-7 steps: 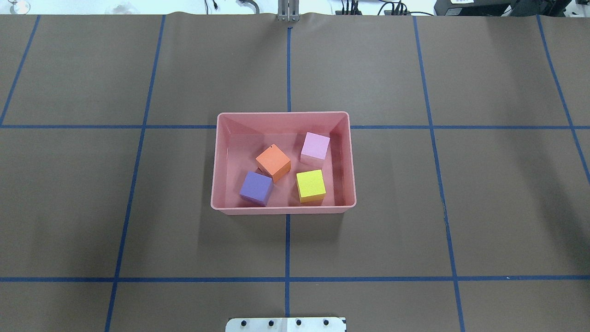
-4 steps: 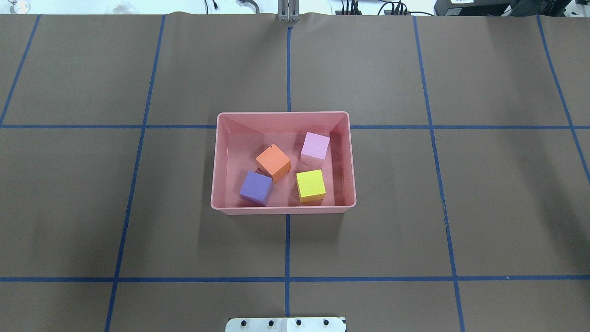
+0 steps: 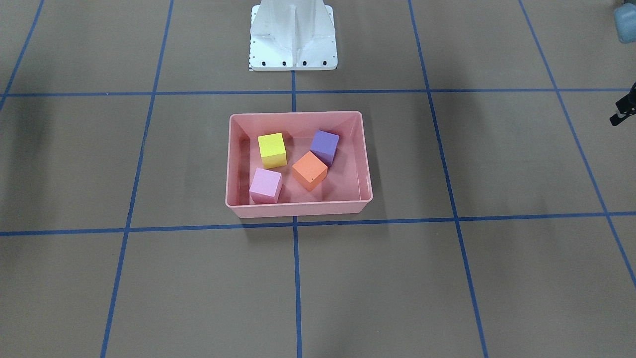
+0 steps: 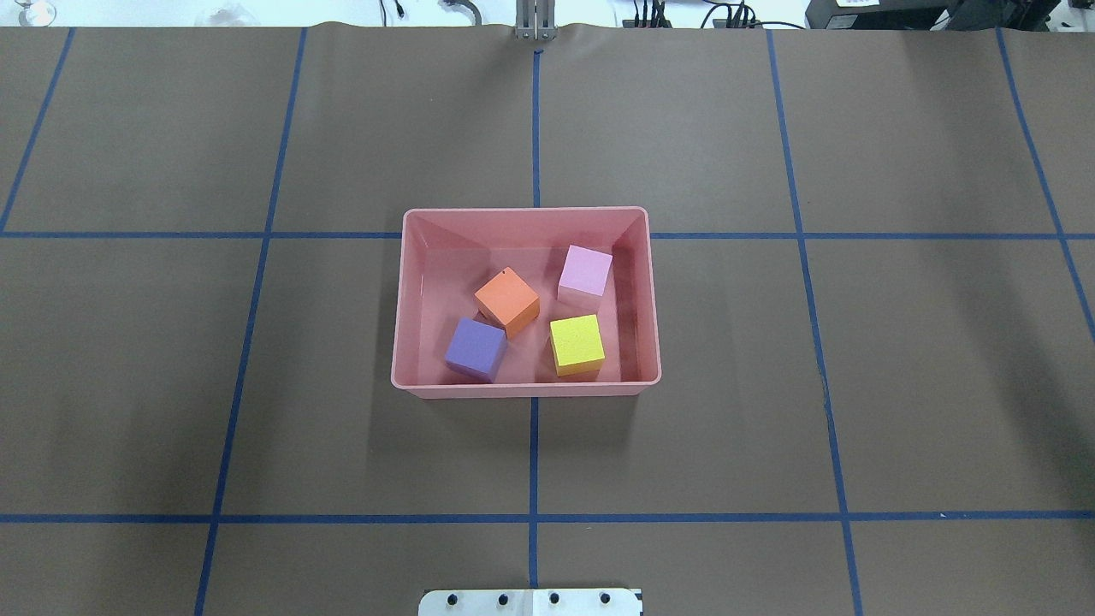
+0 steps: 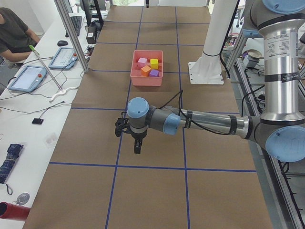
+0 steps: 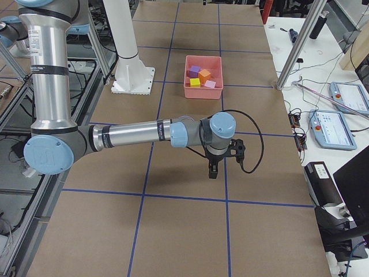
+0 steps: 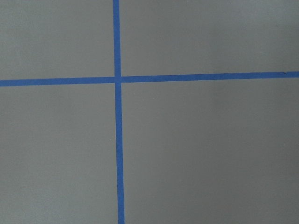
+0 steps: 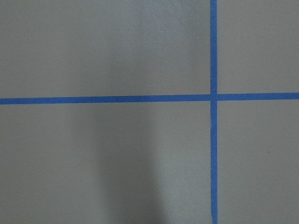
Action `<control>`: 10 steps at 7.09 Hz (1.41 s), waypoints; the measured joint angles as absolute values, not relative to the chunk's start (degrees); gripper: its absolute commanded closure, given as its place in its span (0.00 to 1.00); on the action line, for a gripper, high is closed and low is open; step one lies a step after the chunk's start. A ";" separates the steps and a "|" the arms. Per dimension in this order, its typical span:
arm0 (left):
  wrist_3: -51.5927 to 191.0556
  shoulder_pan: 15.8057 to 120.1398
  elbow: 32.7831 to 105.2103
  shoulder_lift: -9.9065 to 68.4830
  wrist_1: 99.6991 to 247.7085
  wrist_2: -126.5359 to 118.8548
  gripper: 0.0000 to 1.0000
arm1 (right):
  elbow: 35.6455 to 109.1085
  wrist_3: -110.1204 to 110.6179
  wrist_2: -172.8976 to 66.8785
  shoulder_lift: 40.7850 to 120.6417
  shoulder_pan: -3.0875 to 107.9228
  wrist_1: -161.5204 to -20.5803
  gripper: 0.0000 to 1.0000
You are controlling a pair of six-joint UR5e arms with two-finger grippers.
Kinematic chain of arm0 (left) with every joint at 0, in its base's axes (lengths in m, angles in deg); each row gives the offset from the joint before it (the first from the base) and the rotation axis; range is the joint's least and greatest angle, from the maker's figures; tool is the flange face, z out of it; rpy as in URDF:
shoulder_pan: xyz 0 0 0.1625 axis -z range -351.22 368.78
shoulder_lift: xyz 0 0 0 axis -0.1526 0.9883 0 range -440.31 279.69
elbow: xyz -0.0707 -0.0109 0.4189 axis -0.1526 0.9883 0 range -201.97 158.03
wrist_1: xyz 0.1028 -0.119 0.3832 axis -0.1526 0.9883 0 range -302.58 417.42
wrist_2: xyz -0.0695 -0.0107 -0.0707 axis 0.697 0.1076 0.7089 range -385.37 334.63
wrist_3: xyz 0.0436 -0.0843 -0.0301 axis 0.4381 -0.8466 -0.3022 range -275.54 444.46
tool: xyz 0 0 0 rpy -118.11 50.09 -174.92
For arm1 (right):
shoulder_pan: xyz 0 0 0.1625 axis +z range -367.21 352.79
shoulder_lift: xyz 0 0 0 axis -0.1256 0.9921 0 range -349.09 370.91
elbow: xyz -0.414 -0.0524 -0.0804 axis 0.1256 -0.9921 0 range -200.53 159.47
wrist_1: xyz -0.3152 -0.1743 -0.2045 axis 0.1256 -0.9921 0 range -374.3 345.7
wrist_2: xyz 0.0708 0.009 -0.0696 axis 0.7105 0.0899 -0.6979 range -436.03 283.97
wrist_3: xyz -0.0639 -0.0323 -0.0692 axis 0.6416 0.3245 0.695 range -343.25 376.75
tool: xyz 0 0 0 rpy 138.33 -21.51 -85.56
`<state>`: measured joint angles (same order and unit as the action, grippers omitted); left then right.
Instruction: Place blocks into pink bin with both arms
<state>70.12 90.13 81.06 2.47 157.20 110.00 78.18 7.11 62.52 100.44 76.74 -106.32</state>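
Note:
The pink bin [image 4: 525, 389] sits at the table's middle. All four blocks lie inside it: orange [image 4: 507, 302], light pink [image 4: 585, 272], purple [image 4: 476, 347] and yellow [image 4: 577, 344]. Neither arm shows in the overhead view. My left gripper [image 5: 137, 149] shows in the exterior left view, pointing down over bare table far from the bin [image 5: 147, 81]. My right gripper [image 6: 212, 172] shows in the exterior right view, also pointing down far from the bin [image 6: 203, 92]. I cannot tell whether either is open or shut. Both wrist views show only brown table and blue tape.
The white robot base [image 4: 530, 601] stands at the table's near edge. Blue tape lines [image 4: 534, 453] grid the brown cover. A side table with tablets [image 5: 66, 57] and a seated person [image 5: 14, 33] lies beyond the far edge. A black part [image 3: 623, 107] pokes in at the front view's right edge.

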 measured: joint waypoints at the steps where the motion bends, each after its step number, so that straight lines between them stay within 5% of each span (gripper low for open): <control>1: 70.02 90.15 81.39 2.53 157.32 109.96 0.00 | 78.73 7.07 63.14 100.59 76.76 -106.31 0.00; 10: 70.03 90.16 81.51 2.74 160.65 110.05 0.00 | 78.21 7.48 58.64 98.24 75.93 -106.24 0.00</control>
<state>70.03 90.16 81.51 2.74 160.65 110.05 78.21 7.48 58.64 98.24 75.93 -106.24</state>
